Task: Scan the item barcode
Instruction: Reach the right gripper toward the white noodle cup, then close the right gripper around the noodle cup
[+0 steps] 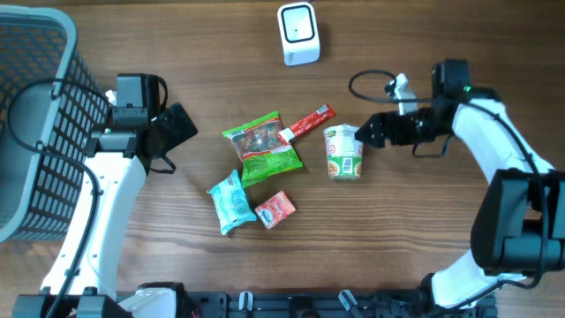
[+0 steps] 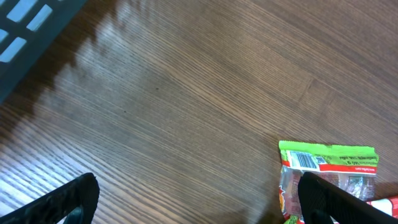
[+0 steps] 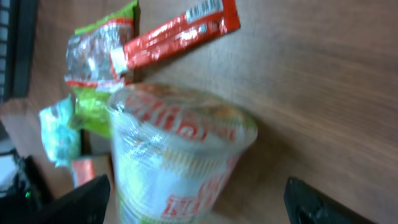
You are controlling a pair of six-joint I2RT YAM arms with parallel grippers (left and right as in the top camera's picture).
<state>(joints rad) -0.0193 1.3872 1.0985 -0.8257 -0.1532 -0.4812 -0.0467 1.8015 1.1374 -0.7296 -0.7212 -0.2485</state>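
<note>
The right fingers (image 3: 323, 208) stand apart on either side of the cup (image 3: 180, 149), which sits right of the middle of the surface (image 1: 424, 247), just right of the red stick (image 1: 309, 123) and green bag (image 1: 262, 147). No contact shows yet, so the grasp looks about to be made. The cup is round and wrapped in shiny film, so a pinch that lands off-centre could squirt it out or shove it left into the stick, while a hard squeeze could dent its thin wall. It lies on its side, and it may roll. No barcode shows on it in any view, so it may reach the scanner (image 1: 297, 34) at the far middle with the code turned away or hidden under a finger. The left fingers (image 2: 62, 202) hang apart and empty near the basket (image 1: 35, 132), clear of this
</note>
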